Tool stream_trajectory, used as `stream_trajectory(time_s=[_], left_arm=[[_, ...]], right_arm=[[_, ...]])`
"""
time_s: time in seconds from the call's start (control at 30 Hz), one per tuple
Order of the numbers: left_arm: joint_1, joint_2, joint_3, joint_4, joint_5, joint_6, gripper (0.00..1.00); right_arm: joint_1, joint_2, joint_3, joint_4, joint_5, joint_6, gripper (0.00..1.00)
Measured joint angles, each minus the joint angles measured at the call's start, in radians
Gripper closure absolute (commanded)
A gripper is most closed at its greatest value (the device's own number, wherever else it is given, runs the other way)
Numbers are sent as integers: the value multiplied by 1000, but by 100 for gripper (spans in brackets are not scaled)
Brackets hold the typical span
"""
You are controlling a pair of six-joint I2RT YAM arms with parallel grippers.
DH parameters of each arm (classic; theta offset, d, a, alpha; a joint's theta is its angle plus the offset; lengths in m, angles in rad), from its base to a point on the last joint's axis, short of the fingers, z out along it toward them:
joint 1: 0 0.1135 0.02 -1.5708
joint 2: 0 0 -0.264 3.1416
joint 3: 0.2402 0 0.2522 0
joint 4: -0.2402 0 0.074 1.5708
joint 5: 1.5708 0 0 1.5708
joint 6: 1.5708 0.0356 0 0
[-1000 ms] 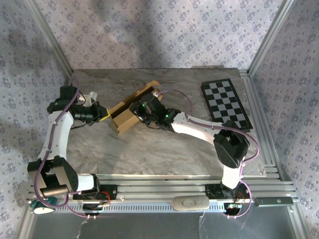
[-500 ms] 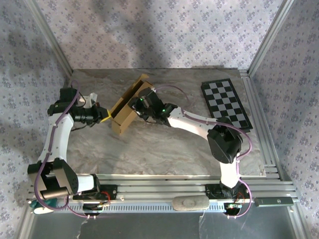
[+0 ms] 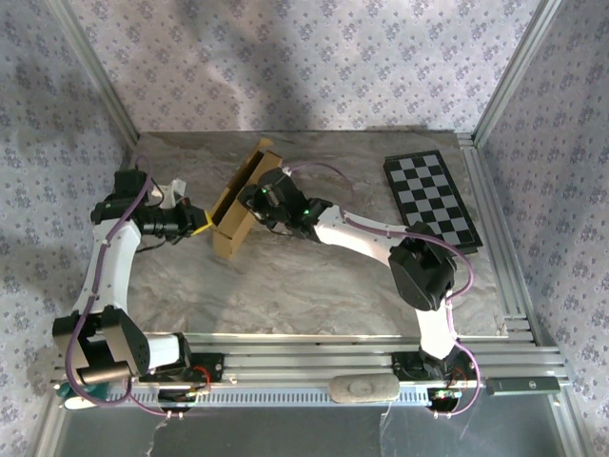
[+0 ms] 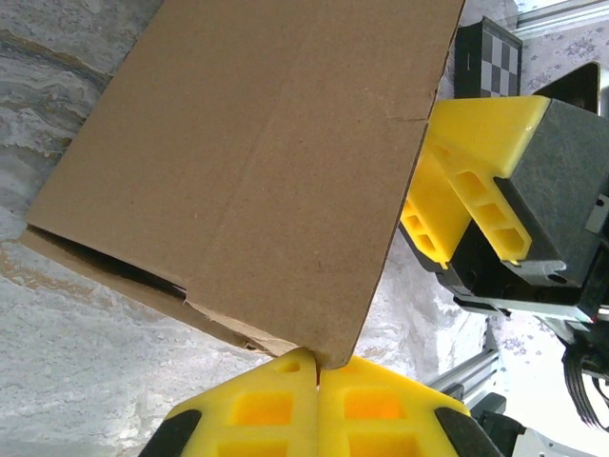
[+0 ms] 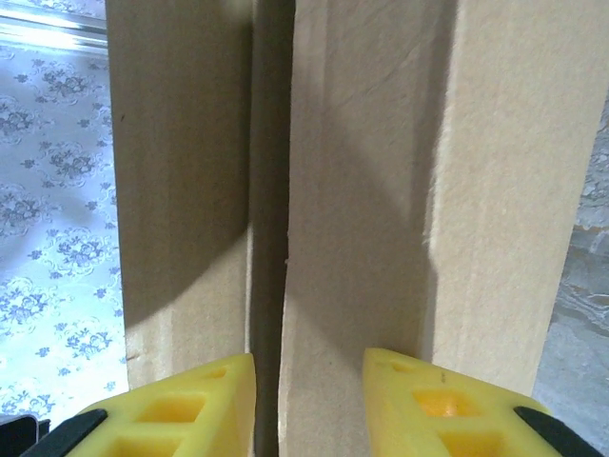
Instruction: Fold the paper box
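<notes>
**Overhead view.** The paper box (image 3: 236,205), a plain tan cardboard mailer, stood tilted up on one long edge on the marbled tabletop (image 3: 314,286). It sat left of centre in the upper half of the frame, between the two end effectors. The left end effector (image 3: 203,227) met the box's lower left corner, and the right end effector (image 3: 259,198) pressed against its right side. A checkerboard (image 3: 431,200) lay flat at the upper right, well apart from the box.

**Left wrist view.** The left end effector (image 4: 317,367) was closed, its yellow fingers pinching the bottom corner of a panel of the paper box (image 4: 257,162).

**Right wrist view.** The right end effector (image 5: 309,367) had its fingers partly apart, straddling a dark seam between two panels of the paper box (image 5: 366,190). Whether they clamped the cardboard could not be told.
</notes>
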Motion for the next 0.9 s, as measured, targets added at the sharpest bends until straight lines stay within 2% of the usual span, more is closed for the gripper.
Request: stream_trajectory(time_s=[0.27, 0.5, 0.63, 0.73, 0.9], left_arm=[[0, -14, -14, 20, -14, -8, 100], [0, -15, -14, 24, -24, -16, 100], [0, -15, -14, 25, -26, -16, 100], [0, -15, -14, 25, -29, -16, 100], [0, -15, -13, 24, -33, -16, 100]], right_arm=[[7, 4, 4, 11, -20, -2, 63], [8, -22, -6, -11, -36, -95, 55], [9, -158, -127, -60, -12, -169, 45], [-2, -255, -240, -41, -10, -187, 43], [-25, -175, -245, 19, -59, -186, 43]])
